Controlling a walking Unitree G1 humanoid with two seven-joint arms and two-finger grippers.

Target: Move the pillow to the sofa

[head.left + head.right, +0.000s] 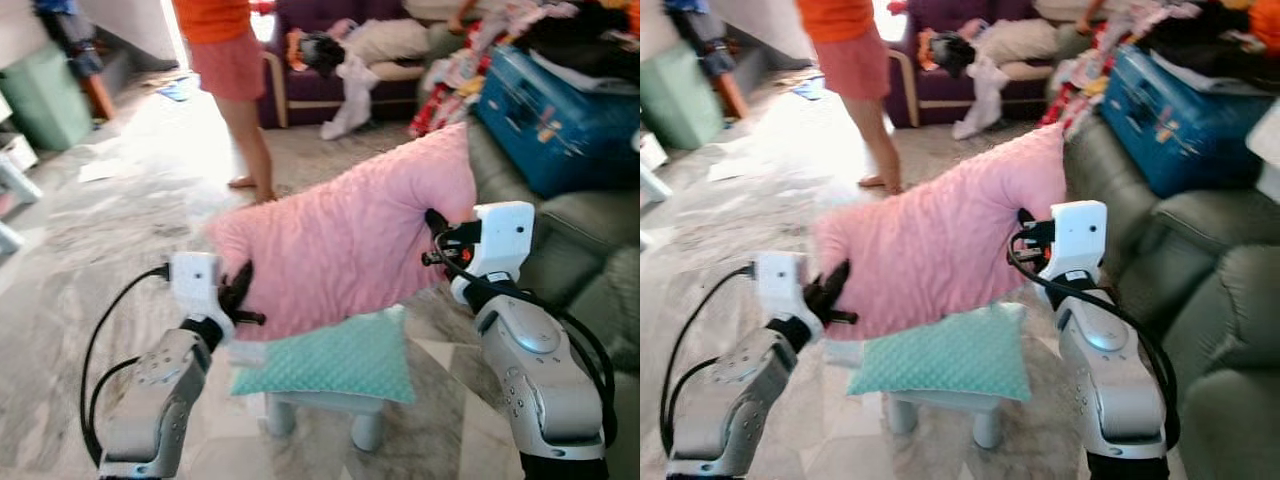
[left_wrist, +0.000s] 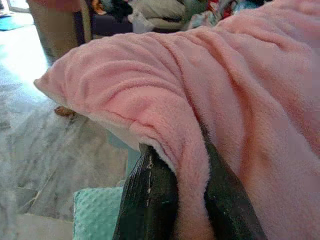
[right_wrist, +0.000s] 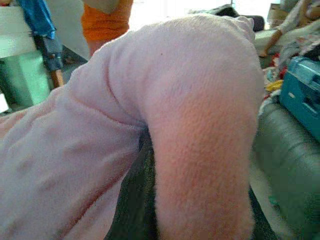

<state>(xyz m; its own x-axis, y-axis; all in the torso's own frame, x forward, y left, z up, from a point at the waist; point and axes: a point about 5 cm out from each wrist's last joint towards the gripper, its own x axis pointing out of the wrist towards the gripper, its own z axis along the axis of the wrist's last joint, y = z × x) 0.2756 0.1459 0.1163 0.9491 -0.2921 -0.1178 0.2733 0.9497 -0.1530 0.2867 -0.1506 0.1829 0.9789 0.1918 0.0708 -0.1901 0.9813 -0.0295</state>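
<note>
Both my arms reach forward at chest height with the pink pillow [image 1: 350,240] slung between them, its long axis running across me and tilting up toward my right. My left gripper [image 1: 240,295] pinches the lower edge; my right gripper [image 1: 437,225] clamps the raised end. It hangs above a green cushion [image 1: 330,360] on a stool. I judge the sofa [image 1: 1200,290] lies just right, nearest my right arm.

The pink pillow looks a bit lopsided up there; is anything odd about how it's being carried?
Yes. The pink pillow hangs tilted, its right end higher. The left tool and right tool each pinch only an edge, so it sags between them, above a teal pillow on a small stool.
</note>
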